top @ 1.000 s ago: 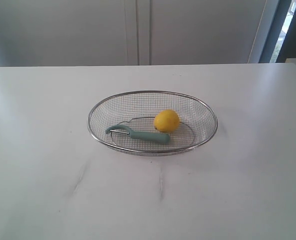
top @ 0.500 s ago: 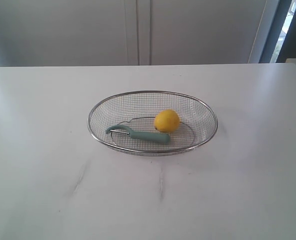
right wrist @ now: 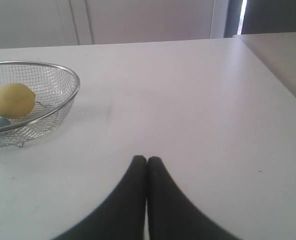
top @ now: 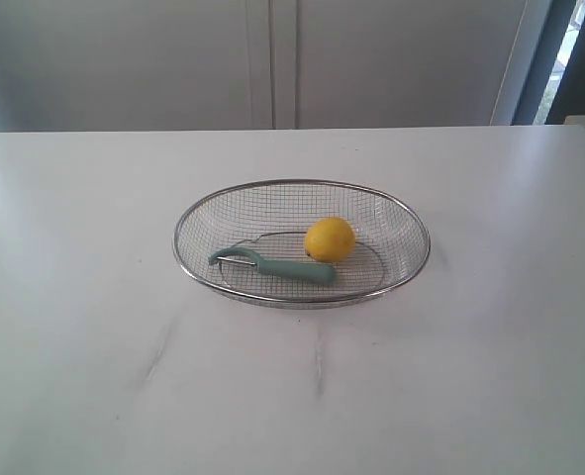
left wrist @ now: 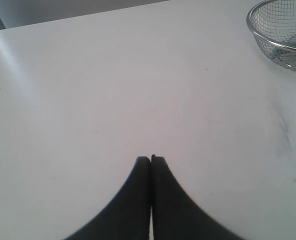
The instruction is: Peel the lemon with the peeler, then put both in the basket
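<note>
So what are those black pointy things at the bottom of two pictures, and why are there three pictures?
It is a robot with two arms. One camera off the arms shows a white table with a wire basket on it. In the basket lie a yellow lemon and a blue-green peeler. The other two pictures come from cameras on the robot's wrists. The black points are its grabbing ends: the left tool and the right tool. Both are shut, hold nothing, and sit away from the basket.
</note>
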Tool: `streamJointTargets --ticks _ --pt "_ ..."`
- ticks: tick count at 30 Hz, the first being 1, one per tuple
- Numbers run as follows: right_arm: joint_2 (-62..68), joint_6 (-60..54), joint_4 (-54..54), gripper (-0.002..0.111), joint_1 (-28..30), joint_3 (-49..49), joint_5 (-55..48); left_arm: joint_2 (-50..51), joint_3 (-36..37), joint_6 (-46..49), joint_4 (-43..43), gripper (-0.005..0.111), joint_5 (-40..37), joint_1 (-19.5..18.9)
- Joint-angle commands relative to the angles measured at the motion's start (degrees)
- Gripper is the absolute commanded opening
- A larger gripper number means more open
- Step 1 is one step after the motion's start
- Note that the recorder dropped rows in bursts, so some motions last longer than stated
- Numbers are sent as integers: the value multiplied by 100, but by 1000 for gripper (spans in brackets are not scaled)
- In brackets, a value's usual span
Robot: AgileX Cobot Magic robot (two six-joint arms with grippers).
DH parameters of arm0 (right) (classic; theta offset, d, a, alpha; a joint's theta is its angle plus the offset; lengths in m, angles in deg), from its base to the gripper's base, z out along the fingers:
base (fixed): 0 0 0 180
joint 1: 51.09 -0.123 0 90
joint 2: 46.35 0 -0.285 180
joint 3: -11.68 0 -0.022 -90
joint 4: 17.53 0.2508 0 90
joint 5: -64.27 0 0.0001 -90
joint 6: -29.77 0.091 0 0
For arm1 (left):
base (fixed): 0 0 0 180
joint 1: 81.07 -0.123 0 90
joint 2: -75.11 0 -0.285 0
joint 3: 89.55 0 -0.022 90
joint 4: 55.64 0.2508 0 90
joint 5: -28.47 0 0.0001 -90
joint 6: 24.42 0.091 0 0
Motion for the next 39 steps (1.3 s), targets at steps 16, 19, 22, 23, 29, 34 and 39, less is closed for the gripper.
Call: streamJointTargets --ticks 16,19,22,23,29,34,39 --pt "-38 10 820 0 -15 -26 -7 -24 17 -32 -47 0 5 14" --pt "-38 10 820 0 -15 -26 -7 -24 17 -32 -47 0 5 14" --pt "-38 -265 819 0 -15 -26 -7 -24 17 -32 -47 0 5 14" --pt "-38 -421 819 0 -15 -26 -7 -24 17 -32 -47 0 5 14" --pt "-38 -948 819 0 -15 -26 -7 -24 17 -32 -47 0 5 14" --pt "-38 -948 835 0 -15 -26 -7 -24 17 -32 -47 0 5 14" --pt "-38 -948 835 0 -15 -26 -7 -24 17 -32 -47 0 5 14"
